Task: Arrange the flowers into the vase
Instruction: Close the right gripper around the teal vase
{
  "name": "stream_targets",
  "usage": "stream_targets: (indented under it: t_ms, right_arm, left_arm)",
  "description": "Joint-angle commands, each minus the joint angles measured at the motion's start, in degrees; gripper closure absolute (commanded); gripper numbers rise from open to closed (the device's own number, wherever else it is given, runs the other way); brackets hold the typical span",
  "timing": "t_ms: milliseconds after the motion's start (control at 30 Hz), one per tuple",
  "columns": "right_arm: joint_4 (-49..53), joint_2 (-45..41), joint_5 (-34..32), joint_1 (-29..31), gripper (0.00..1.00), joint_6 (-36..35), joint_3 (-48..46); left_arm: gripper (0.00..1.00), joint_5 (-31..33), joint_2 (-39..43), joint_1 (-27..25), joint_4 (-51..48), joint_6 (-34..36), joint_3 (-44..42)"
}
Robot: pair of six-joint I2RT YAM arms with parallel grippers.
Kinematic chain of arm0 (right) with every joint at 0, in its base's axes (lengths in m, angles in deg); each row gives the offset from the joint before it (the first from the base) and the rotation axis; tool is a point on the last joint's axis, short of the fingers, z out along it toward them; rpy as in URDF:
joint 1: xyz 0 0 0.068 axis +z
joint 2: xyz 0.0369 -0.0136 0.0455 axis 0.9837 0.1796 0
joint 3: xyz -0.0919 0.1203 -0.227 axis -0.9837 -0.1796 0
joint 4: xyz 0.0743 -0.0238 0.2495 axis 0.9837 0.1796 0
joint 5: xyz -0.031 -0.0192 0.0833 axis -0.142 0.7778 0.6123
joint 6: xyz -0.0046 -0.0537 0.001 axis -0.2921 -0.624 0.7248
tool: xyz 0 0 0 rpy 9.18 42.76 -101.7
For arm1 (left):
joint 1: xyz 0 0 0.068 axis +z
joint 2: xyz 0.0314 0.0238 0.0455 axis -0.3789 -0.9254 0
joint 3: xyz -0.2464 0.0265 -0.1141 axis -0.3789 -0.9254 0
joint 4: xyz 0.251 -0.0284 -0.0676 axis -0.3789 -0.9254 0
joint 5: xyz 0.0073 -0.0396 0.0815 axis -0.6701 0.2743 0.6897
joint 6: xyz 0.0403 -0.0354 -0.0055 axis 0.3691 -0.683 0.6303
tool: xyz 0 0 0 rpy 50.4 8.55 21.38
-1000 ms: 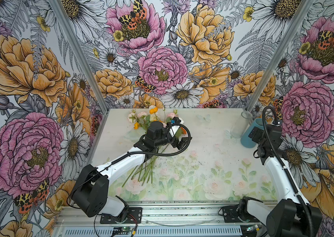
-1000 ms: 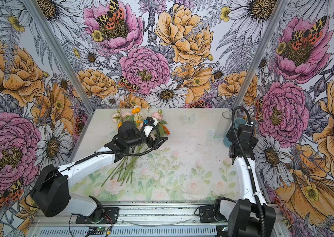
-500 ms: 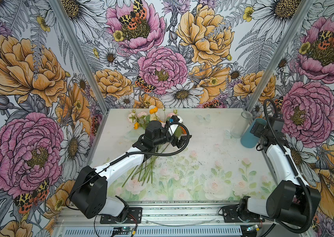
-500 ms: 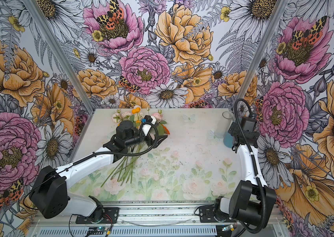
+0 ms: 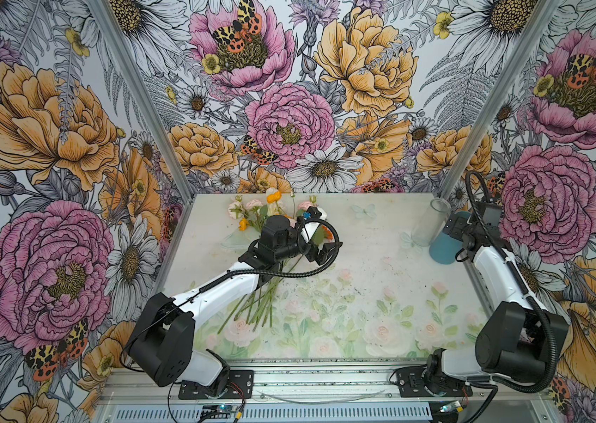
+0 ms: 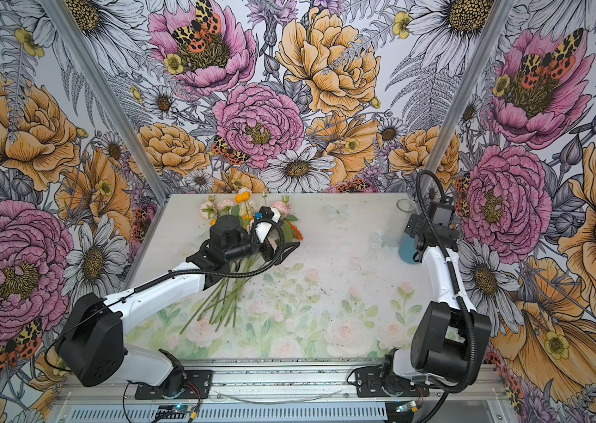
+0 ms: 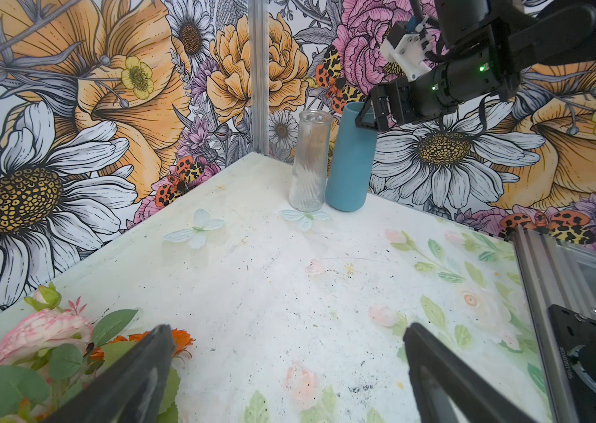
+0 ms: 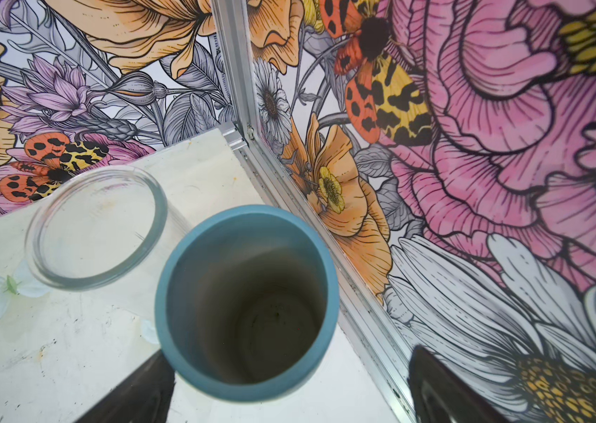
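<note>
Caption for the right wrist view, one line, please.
Open right gripper above the empty blue vase, with a clear glass vase beside it.

Pink, orange and cream flowers (image 5: 256,210) lie bunched at eleven o'clock, stems fanning toward six; empty blue vase (image 5: 445,249) and ribbed glass vase (image 5: 430,223) stand upright at two o'clock.
</note>
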Motion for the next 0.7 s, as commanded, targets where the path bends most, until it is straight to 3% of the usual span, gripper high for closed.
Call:
stream_targets:
  t_ms: [0, 667]
  right_arm:
    - [-0.73, 0.93, 0.21, -0.15, 0.0, -0.77, 2.41]
    - [-6.2, 6.87, 0.41, -0.42, 0.01, -1.74, 2.57]
  left_arm:
    - [0.01, -1.77, -0.82, -0.47, 1.13, -1.02, 1.07]
    - [0.01, -2.6, -1.84, -1.08, 1.13, -1.79, 1.6]
